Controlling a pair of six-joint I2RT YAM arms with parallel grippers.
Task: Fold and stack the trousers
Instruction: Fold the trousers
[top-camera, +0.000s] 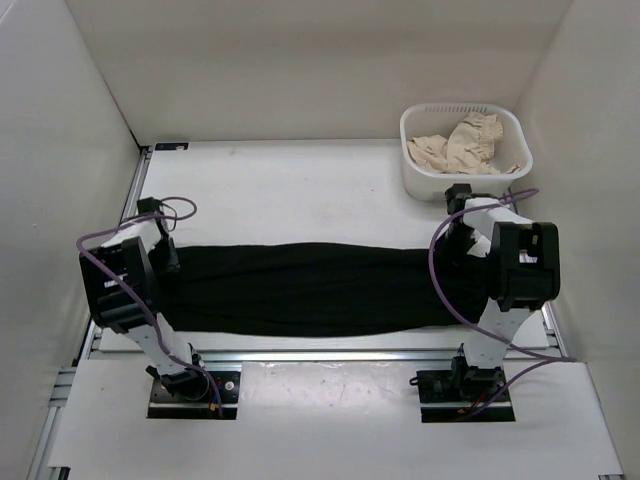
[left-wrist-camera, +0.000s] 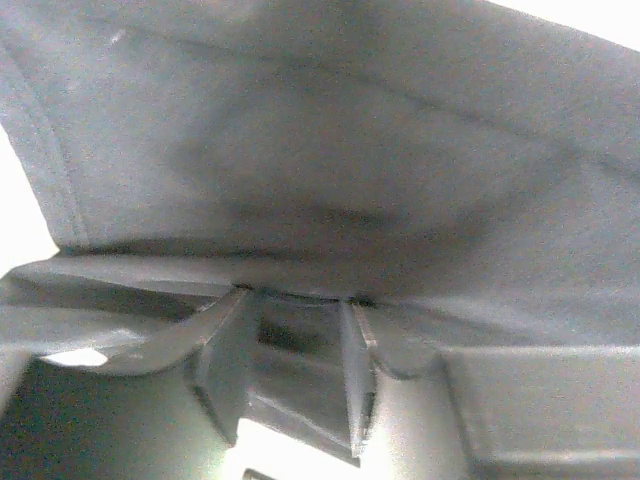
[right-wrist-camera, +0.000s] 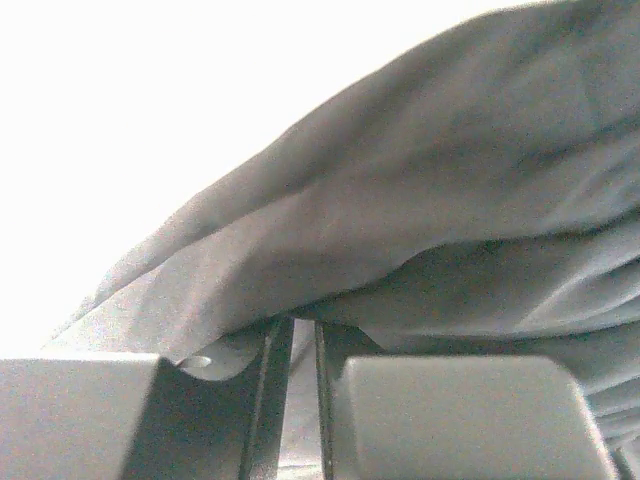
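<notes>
- Two bare strips of table (top-camera: 300, 185) run far and near of the black trousers (top-camera: 300, 290), which stretch left to right.
- Left gripper (left-wrist-camera: 295, 310): partly open at the trousers.
- Right gripper (right-wrist-camera: 303, 328) is clenched on the trousers.
- White basket (top-camera: 418, 175) sits just beyond.

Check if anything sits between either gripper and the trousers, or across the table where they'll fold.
Nothing visible does. The trousers meet the fingertips of the left gripper and right gripper. The basket of beige cloth sits apart in the far right corner.

White table (top-camera: 300, 190), plain white walls (top-camera: 300, 60), even light
</notes>
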